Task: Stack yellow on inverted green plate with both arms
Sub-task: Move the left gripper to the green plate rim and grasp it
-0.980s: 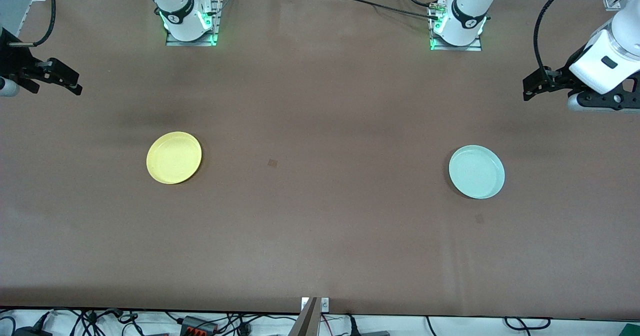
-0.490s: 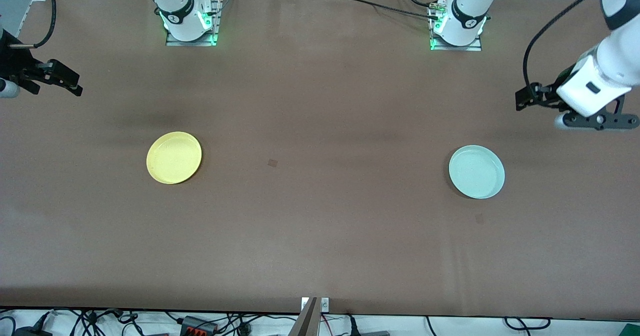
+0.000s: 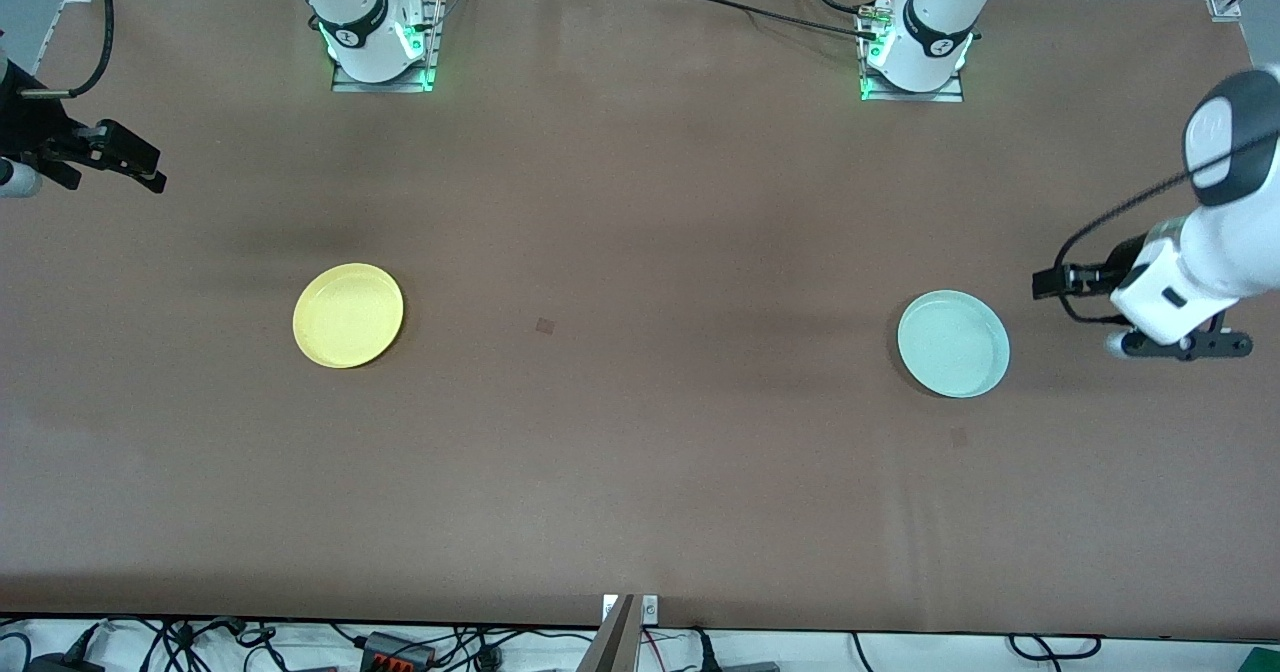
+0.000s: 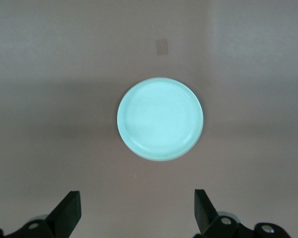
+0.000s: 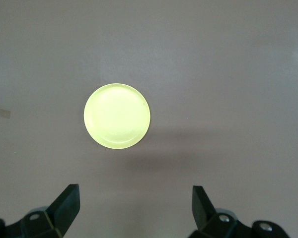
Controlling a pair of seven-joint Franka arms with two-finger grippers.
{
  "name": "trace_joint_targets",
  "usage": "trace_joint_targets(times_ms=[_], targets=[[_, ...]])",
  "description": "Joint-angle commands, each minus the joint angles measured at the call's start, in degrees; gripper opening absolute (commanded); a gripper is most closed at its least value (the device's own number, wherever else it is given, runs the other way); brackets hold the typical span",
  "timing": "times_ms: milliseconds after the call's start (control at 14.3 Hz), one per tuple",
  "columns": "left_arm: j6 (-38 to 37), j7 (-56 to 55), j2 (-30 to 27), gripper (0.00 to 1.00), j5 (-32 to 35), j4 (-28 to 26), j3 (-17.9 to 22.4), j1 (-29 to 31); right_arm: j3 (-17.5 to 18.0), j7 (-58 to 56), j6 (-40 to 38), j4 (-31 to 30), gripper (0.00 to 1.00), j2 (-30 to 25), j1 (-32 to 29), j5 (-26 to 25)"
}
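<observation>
Two plates sit rim-up, well apart on the desk point(image 3: 640, 512): yellow point(image 3: 348, 315) at nine o'clock, green plate point(image 3: 952, 343) at three. Left claw point(image 3: 1050, 282) and right claw point(image 3: 140, 167) both wide open, empty. Thin rims might slip during flipping.

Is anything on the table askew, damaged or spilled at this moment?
Nothing stands out. The yellow plate and the green plate both lie flat, rim up, far apart on the table, with no spill or damage visible.

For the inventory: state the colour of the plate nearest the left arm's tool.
Pale mint green plate, clearest in the left wrist view.
</observation>
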Motion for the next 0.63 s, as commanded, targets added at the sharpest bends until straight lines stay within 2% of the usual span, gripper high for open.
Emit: trace_joint_targets(times_ms=[0, 280, 560], targets=[[4.5, 5.06, 4.56, 1.0, -0.02, 0.88, -0.19, 1.88, 0.43, -0.38, 0.39, -0.13, 1.0, -0.16, -0.29, -0.09], [14.43, 14.19, 9.48, 1.0, -0.37, -4.13, -0.71, 6.45, 0.43, -0.29, -0.05, -0.13, 1.0, 0.01, -0.2, 0.0], [17.95, 23.06, 15.63, 1.0, -1.68, -4.22, -0.98, 8.39, 0.43, -0.29, 0.47, -0.04, 1.0, 0.45, -0.38, 0.26]])
